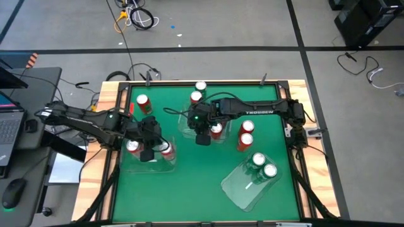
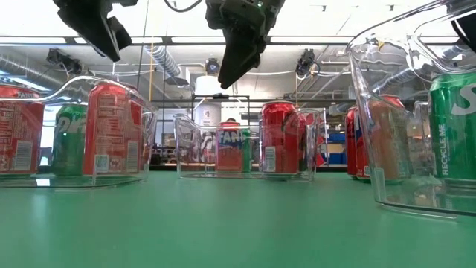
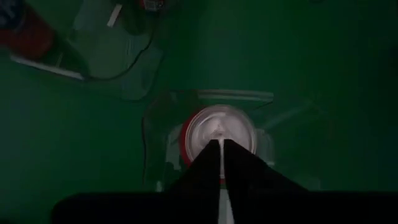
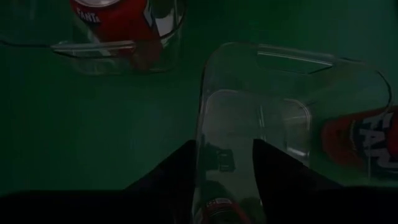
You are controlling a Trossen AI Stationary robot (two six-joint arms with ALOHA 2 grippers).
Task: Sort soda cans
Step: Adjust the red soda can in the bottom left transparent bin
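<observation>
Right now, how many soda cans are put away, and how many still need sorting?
Done: two green cans sit in the right bin, and red cans sit in the left bin and the middle bin. In hand: nothing is carried; the left gripper hovers over the left bin, the right gripper over the middle bin. Left: five loose cans stand on the table.

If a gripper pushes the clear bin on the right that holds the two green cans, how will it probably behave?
The clear bin looks thin-walled and light, so it would probably slide on the smooth green table. The two green cans stand at one end, so it may turn while sliding. The upright cans might tip.
</observation>
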